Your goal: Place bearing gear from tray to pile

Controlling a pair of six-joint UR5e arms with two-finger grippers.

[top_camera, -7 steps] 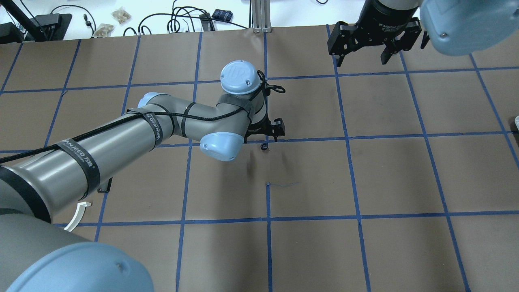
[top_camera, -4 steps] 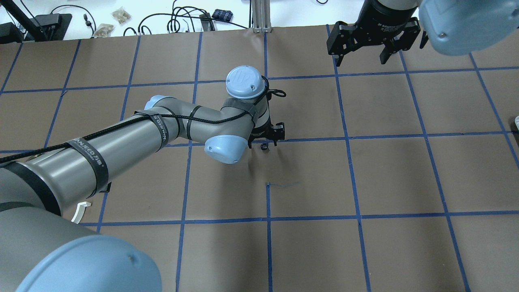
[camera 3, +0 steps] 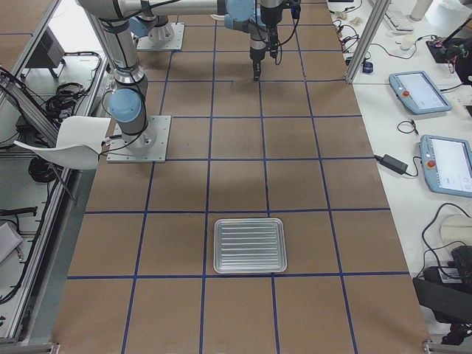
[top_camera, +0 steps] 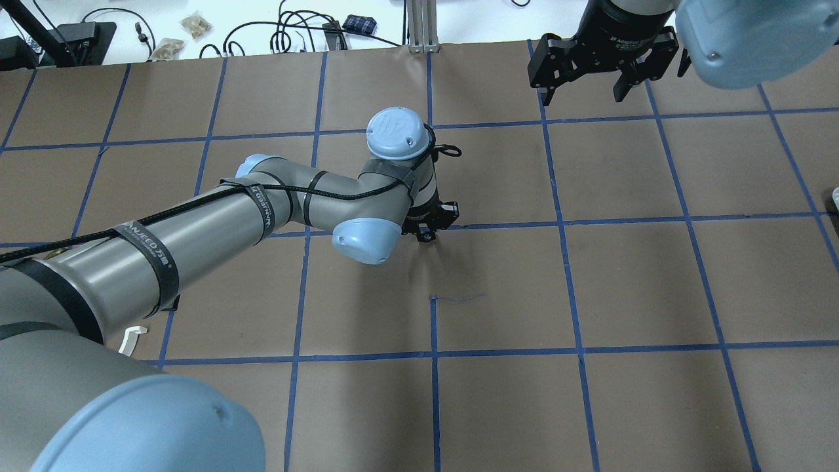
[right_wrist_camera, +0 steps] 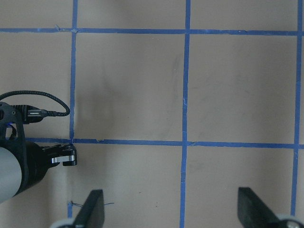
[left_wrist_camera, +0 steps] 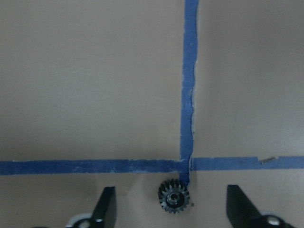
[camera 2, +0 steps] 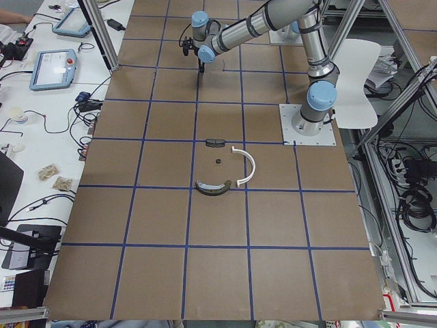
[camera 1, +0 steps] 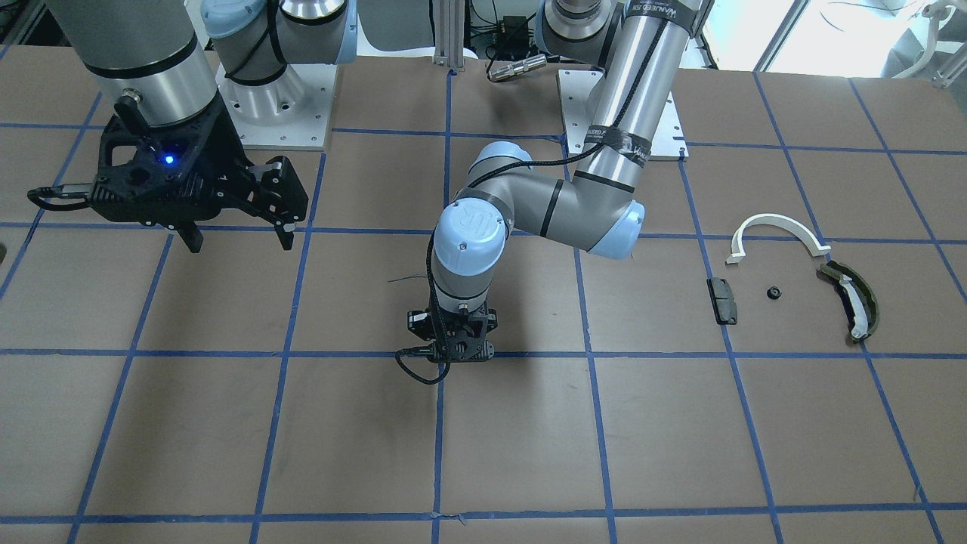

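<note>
A small black bearing gear [left_wrist_camera: 174, 196] lies on the brown table at a blue tape crossing. My left gripper [left_wrist_camera: 171, 209] is closing, low over it, one finger on each side, not touching; it also shows in the overhead view [top_camera: 429, 229] and front view [camera 1: 452, 351]. The pile lies far to my left: a white half-ring arc [camera 1: 774, 227], a dark grey pad [camera 1: 723, 300], an olive-and-white shoe piece [camera 1: 852, 298] and another small black gear [camera 1: 773, 292]. The ribbed metal tray [camera 3: 249, 245] is at my right end. My right gripper [top_camera: 583, 88] is open and empty, high up.
The table is brown paper with a blue tape grid. Cables and small bags [top_camera: 195, 25] lie on the white bench past its far edge. My left arm [top_camera: 196, 229] stretches across the table's left half and hides most of the pile from overhead.
My left gripper has come down and shifted slightly, so its closing fingers now straddle the gear. The gear has not moved. The right arm is almost still.
</note>
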